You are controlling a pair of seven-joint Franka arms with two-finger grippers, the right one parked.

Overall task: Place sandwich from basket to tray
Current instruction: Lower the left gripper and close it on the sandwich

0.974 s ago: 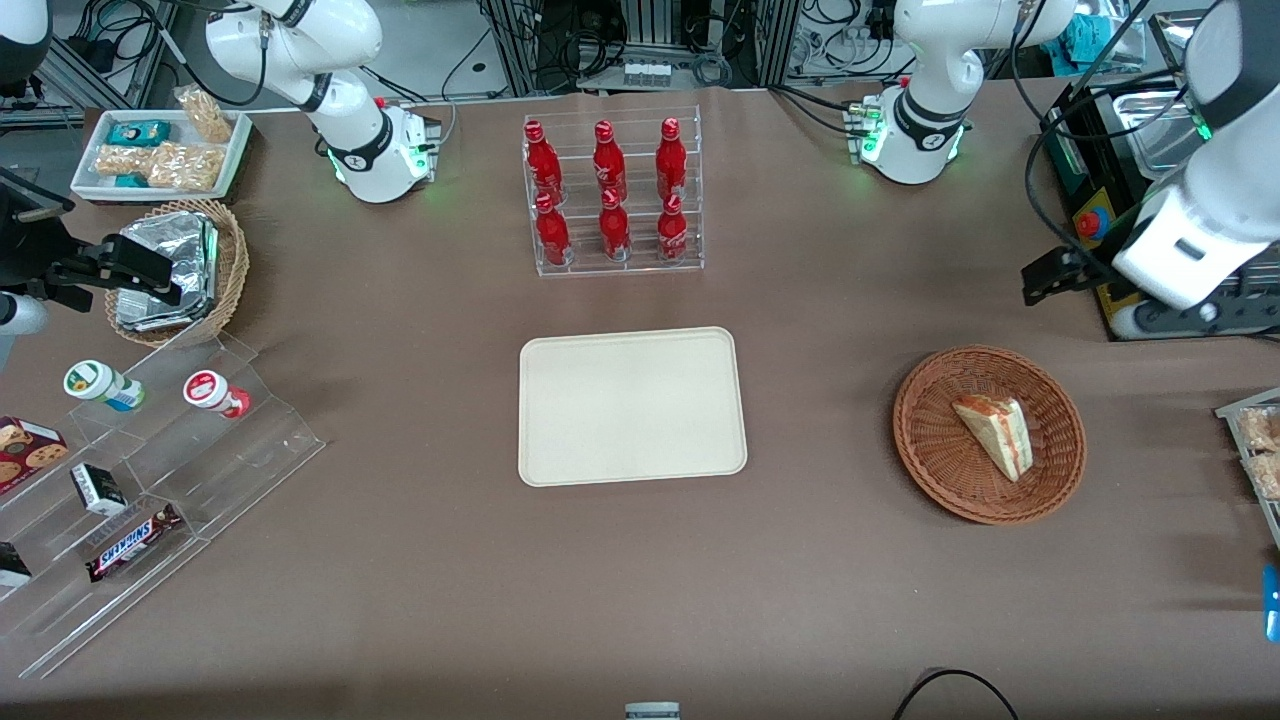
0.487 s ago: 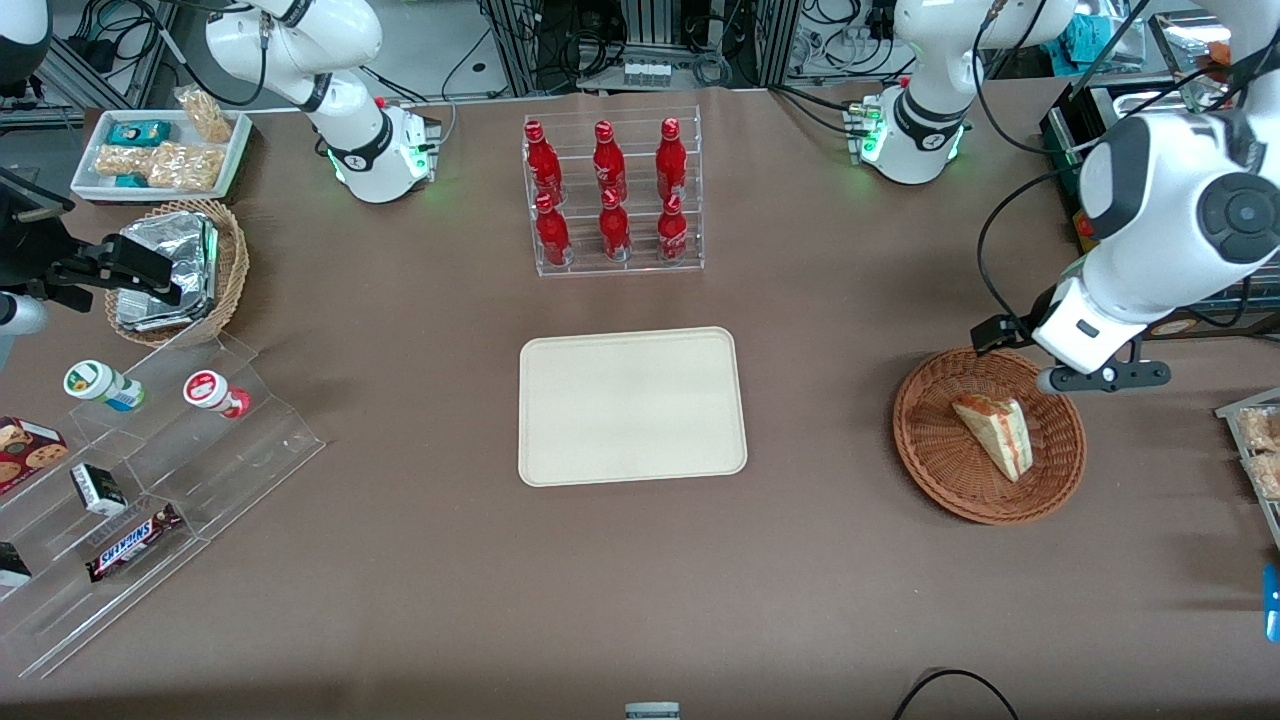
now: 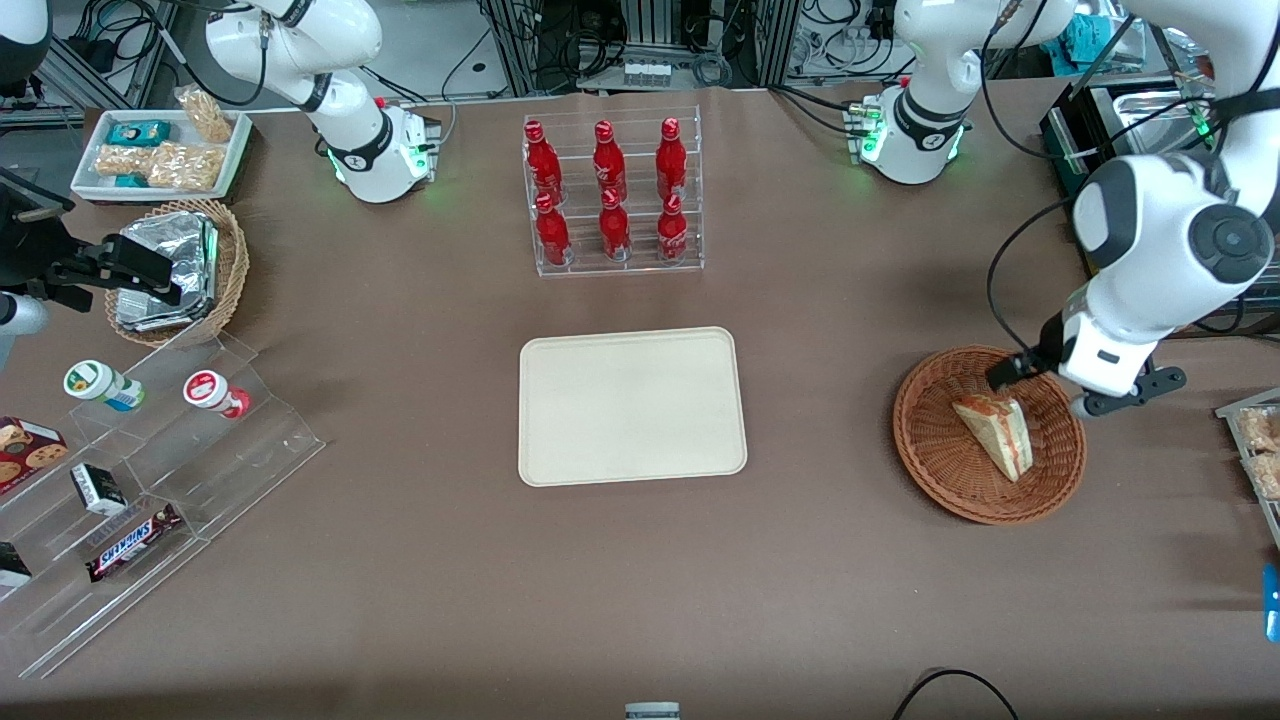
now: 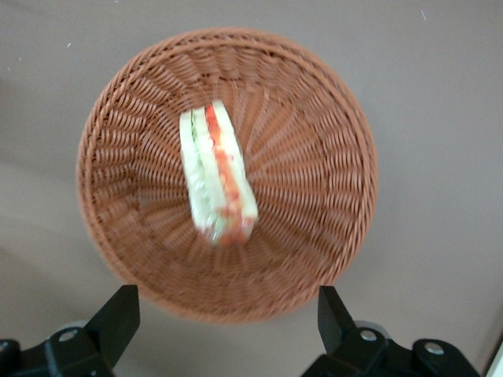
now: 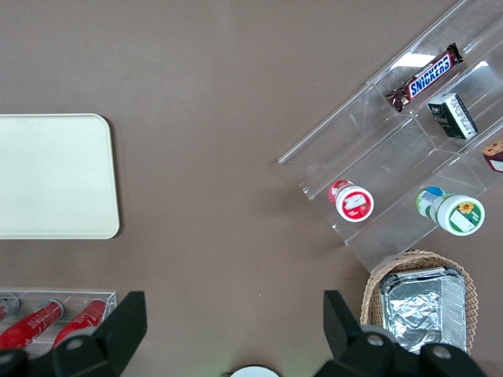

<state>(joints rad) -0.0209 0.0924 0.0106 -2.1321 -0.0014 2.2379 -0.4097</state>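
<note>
The sandwich [image 3: 995, 435], a white wedge with red and green layers, lies in the reddish-brown wicker basket [image 3: 930, 470] toward the working arm's end of the table. My left gripper [image 3: 1045, 390] hovers over the basket's rim farthest from the front camera, open and empty. In the left wrist view the sandwich [image 4: 216, 177] lies in the middle of the basket [image 4: 314, 196], and the gripper [image 4: 226, 318] has its two black fingers spread wide at the basket's edge, touching nothing. The cream tray [image 3: 630, 405] lies bare at the table's middle and also shows in the right wrist view [image 5: 47, 173].
A clear rack of red bottles [image 3: 612, 190] stands farther from the front camera than the tray. A tiered acrylic stand with snacks [image 3: 150, 470], a tan basket of foil packets [image 3: 175, 270] and a white snack tray [image 3: 160, 150] are toward the parked arm's end.
My left arm has swung in from the table's edge and come down over the basket. The sandwich and basket have not moved.
</note>
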